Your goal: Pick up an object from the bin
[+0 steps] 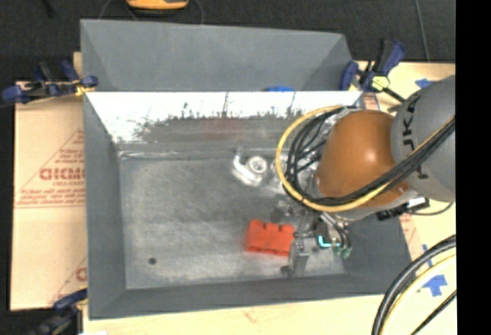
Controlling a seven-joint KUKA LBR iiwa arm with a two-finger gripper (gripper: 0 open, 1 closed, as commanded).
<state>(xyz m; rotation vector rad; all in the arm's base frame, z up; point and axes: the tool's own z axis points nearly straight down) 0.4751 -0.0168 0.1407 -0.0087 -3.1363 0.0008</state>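
A red-orange block (268, 238) with a notched top lies on the bin floor, right of centre and near the front wall. My gripper (301, 249) is down at the floor right against the block's right side, one dark finger reaching toward the front wall. A clear, shiny round thing (252, 168), like a small plastic cup or tape roll, lies toward the back of the floor, left of the arm's orange cover.
The arm with its orange cover and looped cables hangs over the bin's right part and hides the floor beneath it. A small dark speck lies on the floor at the front left.
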